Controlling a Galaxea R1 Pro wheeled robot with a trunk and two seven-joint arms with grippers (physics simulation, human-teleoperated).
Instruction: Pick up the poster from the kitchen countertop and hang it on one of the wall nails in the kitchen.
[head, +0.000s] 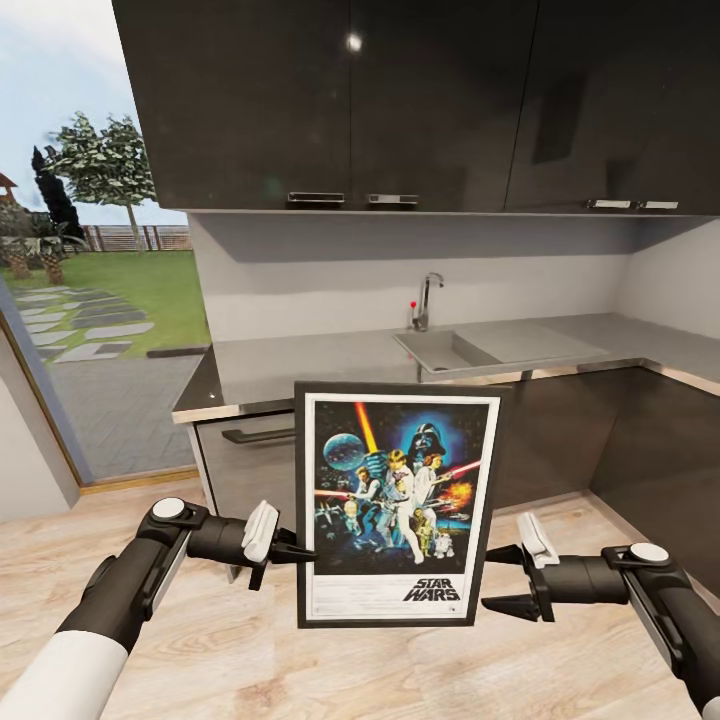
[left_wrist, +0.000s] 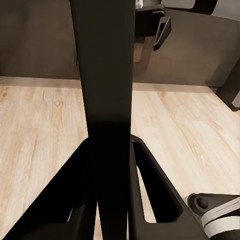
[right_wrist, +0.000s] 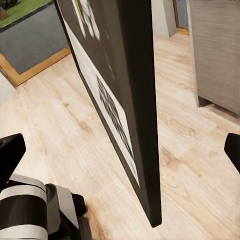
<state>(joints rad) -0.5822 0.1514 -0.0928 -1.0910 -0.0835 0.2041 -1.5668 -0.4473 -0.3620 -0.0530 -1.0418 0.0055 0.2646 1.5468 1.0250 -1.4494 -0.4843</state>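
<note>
The left gripper (head: 298, 551) is clamped on the left edge of the black-framed Star Wars poster (head: 397, 500) — held upright, long axis vertical, clear of the long light-grey kitchen countertop (head: 300, 365) behind it — while the right gripper (head: 508, 580) stands spread and empty just beside its right edge.

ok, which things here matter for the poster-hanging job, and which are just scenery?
Job:
- poster, upright, clamped at its edge by left gripper
- kitchen countertop, poster already off it
- right gripper, open beside the poster

Scenery:
- sink
- tap
- upper cabinets
</note>
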